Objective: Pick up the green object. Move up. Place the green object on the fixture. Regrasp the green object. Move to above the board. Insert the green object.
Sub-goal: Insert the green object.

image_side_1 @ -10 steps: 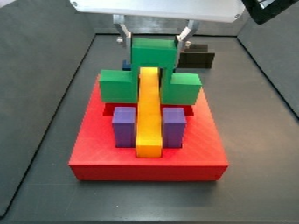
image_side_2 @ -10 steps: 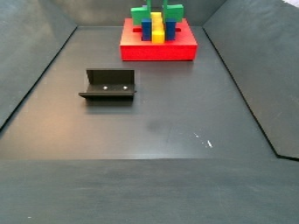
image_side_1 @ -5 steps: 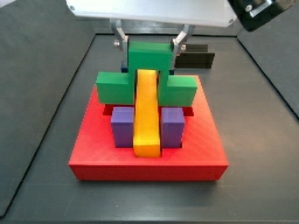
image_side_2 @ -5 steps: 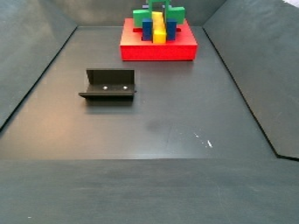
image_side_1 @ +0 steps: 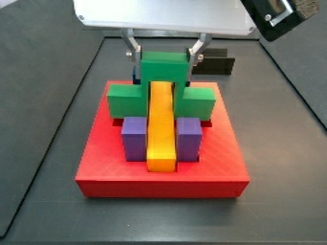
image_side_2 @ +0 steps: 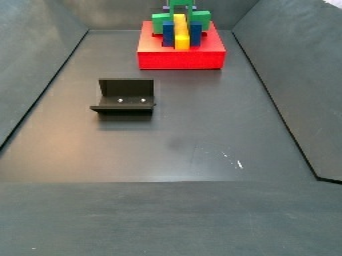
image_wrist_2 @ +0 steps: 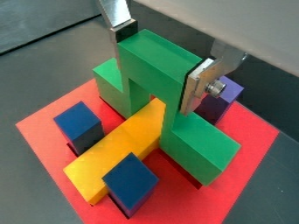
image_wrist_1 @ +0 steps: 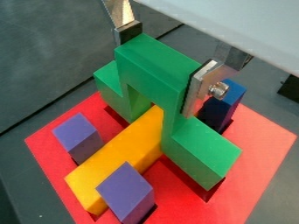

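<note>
The green object [image_side_1: 165, 69] is an arch-shaped block straddling the yellow bar [image_side_1: 161, 124] on the red board [image_side_1: 115, 177]. It also shows in both wrist views [image_wrist_1: 158, 74] [image_wrist_2: 158, 74] and, small, in a side view [image_side_2: 179, 18]. My gripper [image_side_1: 163, 55] is directly above the board, shut on the green object's upper part. One finger plate [image_wrist_1: 201, 87] presses one side and the other finger [image_wrist_1: 126, 33] the opposite side. My gripper also shows in a wrist view [image_wrist_2: 160, 61]. The object's legs reach down beside the yellow bar.
Lower green blocks [image_side_1: 124, 98] flank the arch, and two purple blocks [image_side_1: 134, 136] stand beside the yellow bar. The dark fixture [image_side_2: 124, 98] stands on the grey floor, well away from the board. Dark walls enclose the work area.
My gripper and the green object have moved down together, bringing the arch lower over the yellow bar. The board and the fixture have not moved.
</note>
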You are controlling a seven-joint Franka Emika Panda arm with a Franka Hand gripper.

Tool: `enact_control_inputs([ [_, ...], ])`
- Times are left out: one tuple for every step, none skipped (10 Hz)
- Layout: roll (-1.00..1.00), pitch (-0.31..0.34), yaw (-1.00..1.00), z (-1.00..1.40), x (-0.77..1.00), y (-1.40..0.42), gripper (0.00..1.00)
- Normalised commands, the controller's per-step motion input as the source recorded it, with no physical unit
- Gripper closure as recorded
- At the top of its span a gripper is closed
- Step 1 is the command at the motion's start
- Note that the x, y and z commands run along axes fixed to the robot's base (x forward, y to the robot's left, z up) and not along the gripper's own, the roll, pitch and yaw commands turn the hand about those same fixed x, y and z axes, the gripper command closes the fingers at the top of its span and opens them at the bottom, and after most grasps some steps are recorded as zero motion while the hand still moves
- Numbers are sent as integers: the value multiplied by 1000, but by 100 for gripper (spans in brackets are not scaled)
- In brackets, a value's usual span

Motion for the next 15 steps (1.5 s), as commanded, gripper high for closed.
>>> enact_control_inputs([
  [-73, 0, -157, -14, 20, 0, 100],
  [-39, 0, -17, 0, 0, 0, 100],
  [0, 0, 0, -17, 0, 0, 100],
  [0, 0, 0, -43, 0, 0, 100],
  [0, 0, 0, -91, 0, 0, 100],
  [0, 0, 17, -151, -6, 0, 100],
  [-7, 0, 31, -237, -14, -9, 100],
  [0, 0, 31, -237, 0, -100, 100],
  [0, 0, 9, -200, 0, -66, 100],
  [0, 0, 0, -137, 0, -37, 100],
  [0, 0, 0, -120, 0, -26, 100],
  [0, 0, 0, -114, 9, 0, 100],
  [0, 0, 0, -149, 0, 0, 100],
  [0, 0, 43, -49, 29, 49, 100],
  [56, 0, 77, 14, 160, 0, 100],
])
